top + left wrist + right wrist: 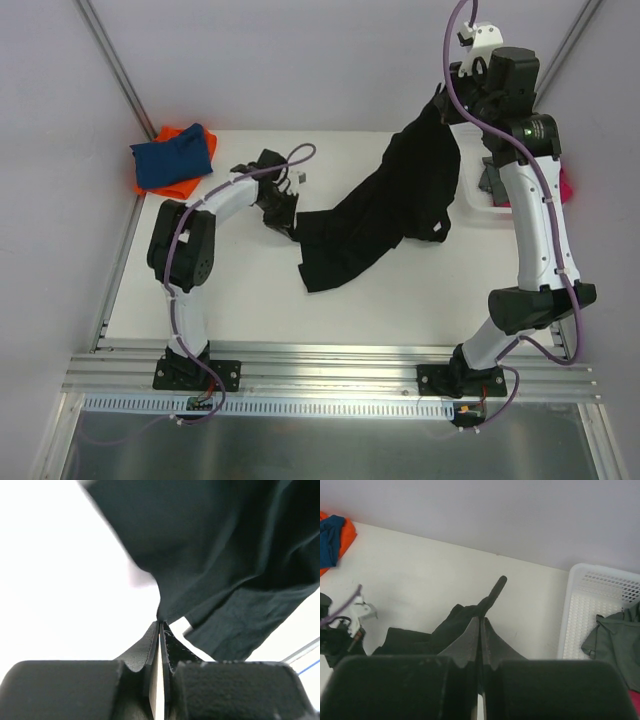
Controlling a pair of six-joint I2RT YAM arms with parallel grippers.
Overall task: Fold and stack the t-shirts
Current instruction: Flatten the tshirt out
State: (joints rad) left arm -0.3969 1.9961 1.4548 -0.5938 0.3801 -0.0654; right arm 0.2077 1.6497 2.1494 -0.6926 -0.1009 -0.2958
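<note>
The black t-shirt (400,190) hangs stretched between both grippers, its lower part trailing on the white table (250,290). High at the back right, my right gripper (450,105) is shut on a bunched edge of it (487,602); its tips (481,619) press together on the cloth. My left gripper (285,215) is low over the table at the shirt's left end. It is shut, pinching a corner of the black cloth (225,555) at its tips (160,622). A folded blue t-shirt (172,155) lies on an orange one (165,190) at the far left corner.
A white slotted basket (475,195) stands at the right edge of the table and holds a grey cloth (615,640) and something pink (566,185). Metal frame posts rise at the back corners. An aluminium rail (330,365) runs along the near edge by the arm bases.
</note>
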